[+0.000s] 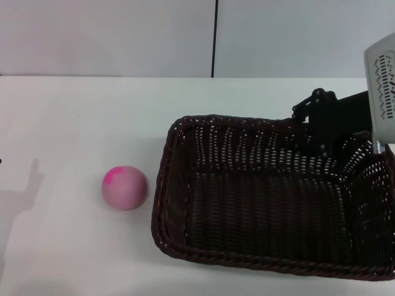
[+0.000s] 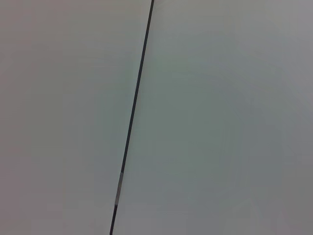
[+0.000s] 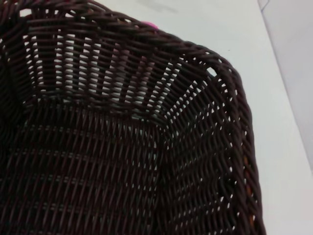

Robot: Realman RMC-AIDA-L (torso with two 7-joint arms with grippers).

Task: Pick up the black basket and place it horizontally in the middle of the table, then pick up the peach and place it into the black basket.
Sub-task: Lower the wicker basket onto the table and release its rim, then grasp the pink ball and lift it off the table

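White tabletop fills most of the head view, with the table (image 1: 74, 111) running back to a pale grey wall split by one dark vertical seam at the top of the frame. You have the black basket (image 1: 203, 246) sitting flat on the surface in the lower right of that view, long side across the frame, its right end cut off by the frame edge; it reads as right of centre rather than in the middle. The peach (image 1: 125, 187) rests on the table at centre left, just beside the basket's left rim but apart from it. The right gripper (image 1: 327, 126) is at the basket's far right corner in the upper right of the frame, its dark linkage at or over the rim; whether its claw is apart or clamped on the wicker cannot be told from any view. My judgement is that the basket step is all but done: your next move calls for making sure the claw is free of the rim and drawing the right gripper away, as the left gripper comes in toward the peach. The right wrist view shows only the basket's inner weave and braided corner, plus a sliver of pink beyond the rim. The left wrist view shows wall and seam only; the left gripper is unseen.
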